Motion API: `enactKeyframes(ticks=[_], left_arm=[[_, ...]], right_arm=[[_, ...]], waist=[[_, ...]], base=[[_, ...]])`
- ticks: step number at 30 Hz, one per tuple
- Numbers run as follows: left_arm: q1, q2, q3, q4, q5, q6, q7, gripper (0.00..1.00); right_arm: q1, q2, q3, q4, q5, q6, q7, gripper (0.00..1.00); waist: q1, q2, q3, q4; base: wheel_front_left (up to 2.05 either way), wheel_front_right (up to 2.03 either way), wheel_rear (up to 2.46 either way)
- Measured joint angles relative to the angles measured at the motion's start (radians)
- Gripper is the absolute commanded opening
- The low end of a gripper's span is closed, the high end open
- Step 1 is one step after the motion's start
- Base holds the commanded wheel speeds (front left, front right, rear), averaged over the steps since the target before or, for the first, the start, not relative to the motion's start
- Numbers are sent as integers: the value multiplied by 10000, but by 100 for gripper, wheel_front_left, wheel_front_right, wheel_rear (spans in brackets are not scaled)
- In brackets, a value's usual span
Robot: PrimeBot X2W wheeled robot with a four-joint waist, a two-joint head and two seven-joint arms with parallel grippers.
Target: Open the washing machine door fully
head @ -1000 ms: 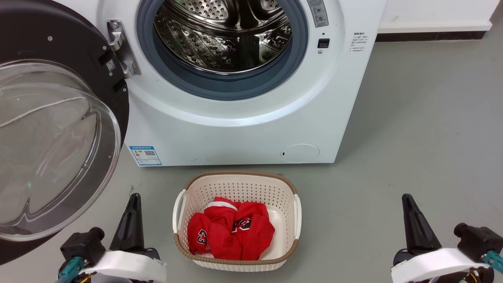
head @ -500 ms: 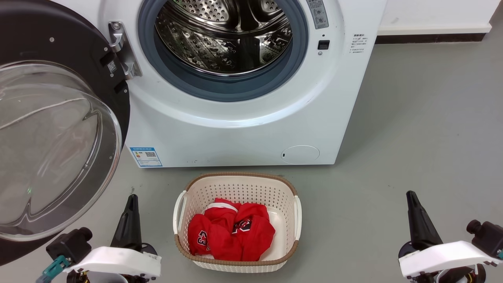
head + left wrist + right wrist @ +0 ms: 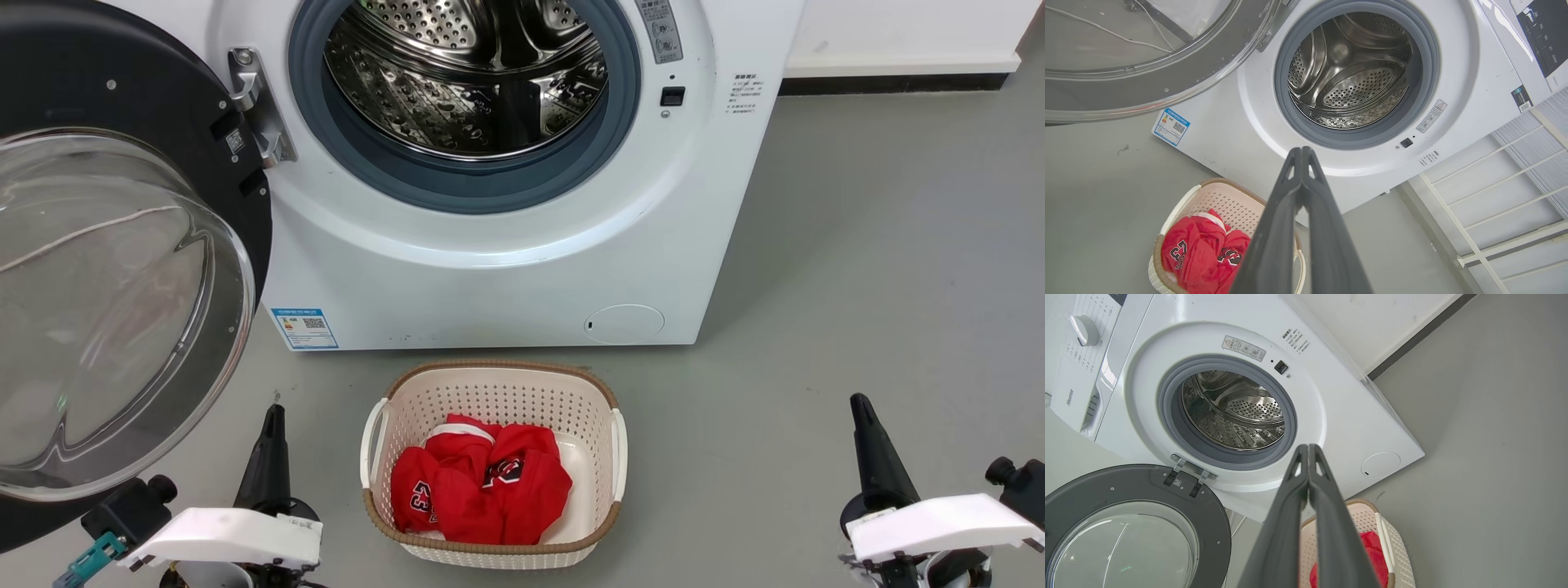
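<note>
The washing machine door [image 3: 163, 106], a black disc with a bulging clear glass bowl, stands swung wide open at the head view's left, held by its metal hinge [image 3: 257, 106]. The same door [image 3: 1139, 490] lies at the right wrist view's lower left, and its rim [image 3: 1167, 77] crosses the top left of the left wrist view. The steel drum [image 3: 465, 77] is exposed inside a grey-blue rubber ring. My left gripper [image 3: 273, 415] is shut and empty, low beside the door's lower edge. My right gripper [image 3: 860, 404] is shut and empty at the lower right, far from the machine.
A cream laundry basket [image 3: 490, 384] with red clothing [image 3: 482, 482] sits on the grey floor directly before the machine, between my arms. A white wall with a dark skirting [image 3: 890, 82] runs behind at the right. A white rack [image 3: 1494, 196] stands beside the machine.
Both arms have turned their grippers a little but hardly moved otherwise. The view has hardly changed. The door stays wide open.
</note>
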Motion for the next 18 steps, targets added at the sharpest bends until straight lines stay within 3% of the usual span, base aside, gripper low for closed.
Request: enactKeyframes(ticks=[18], left_arm=[[-193, -2, 88, 207, -2291, 0, 564, 0]], right_arm=[[-216, -36, -138, 174, 2240, 0, 472, 0]], waist=[[0, 0, -72, 15]], base=[[0, 0, 0]])
